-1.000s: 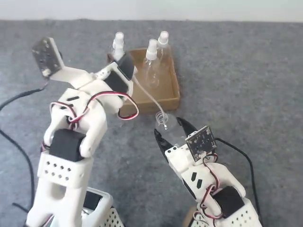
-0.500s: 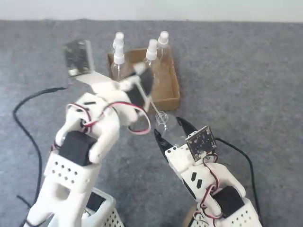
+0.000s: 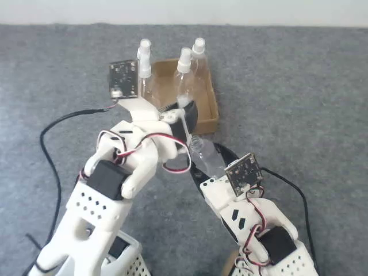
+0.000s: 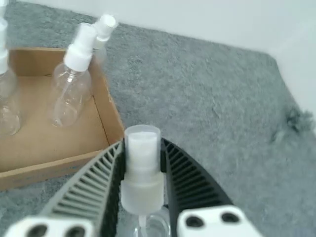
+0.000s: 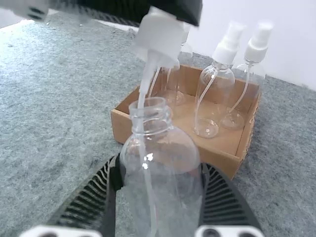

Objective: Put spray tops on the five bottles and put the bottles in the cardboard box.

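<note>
Sitting on the grey table (image 3: 299, 86), a brown cardboard box (image 3: 211, 106) holds four clear capped bottles (image 3: 185, 77). Beside it the right end effector (image 5: 158, 170) squeezes a clear open bottle (image 5: 160, 163). The left end effector (image 4: 142, 144) pinches a white spray top (image 4: 142, 165) above its neck, tube inside.

The table covering (image 3: 287, 86) was a grey, fuzzy cloth, rough like felt carpet. The cardboard box (image 3: 210, 112) was plain brown paperboard, matt. The bottle (image 5: 160, 168) was clear, glossy plastic, as were the bottles in the box (image 3: 185, 86). The spray top (image 4: 142, 168) was white plastic, duller and faintly frosted. The left gripper (image 4: 142, 148) and the right gripper (image 5: 158, 170) had matt black plastic fingers (image 4: 94, 180), ribbed on the inside. The arm shells (image 3: 126, 167) were smooth white plastic.
</note>
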Available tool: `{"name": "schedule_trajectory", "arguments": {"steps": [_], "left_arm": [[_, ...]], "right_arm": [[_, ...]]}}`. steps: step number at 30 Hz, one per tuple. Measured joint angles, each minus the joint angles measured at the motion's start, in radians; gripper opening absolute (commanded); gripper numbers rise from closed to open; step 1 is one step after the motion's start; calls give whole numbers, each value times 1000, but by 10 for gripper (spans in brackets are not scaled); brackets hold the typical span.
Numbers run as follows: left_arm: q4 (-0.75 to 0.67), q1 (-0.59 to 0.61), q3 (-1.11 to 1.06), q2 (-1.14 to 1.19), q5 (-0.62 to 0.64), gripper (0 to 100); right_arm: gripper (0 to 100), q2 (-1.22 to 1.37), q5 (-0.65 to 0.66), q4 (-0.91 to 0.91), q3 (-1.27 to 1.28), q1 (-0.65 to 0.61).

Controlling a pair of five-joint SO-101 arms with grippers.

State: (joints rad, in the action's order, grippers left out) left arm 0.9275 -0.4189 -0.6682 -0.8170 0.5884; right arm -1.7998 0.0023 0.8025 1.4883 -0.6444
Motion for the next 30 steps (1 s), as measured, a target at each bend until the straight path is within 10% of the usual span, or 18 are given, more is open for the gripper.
{"name": "schedule_trajectory", "arguments": {"steps": [24, 30], "left_arm": [[-9, -169, -84, -14, -104, 22], [25, -175, -69, -15, -106, 201]], "right_arm": [[80, 3, -9, 2, 2, 66], [79, 3, -172, -26, 2, 87]]}}
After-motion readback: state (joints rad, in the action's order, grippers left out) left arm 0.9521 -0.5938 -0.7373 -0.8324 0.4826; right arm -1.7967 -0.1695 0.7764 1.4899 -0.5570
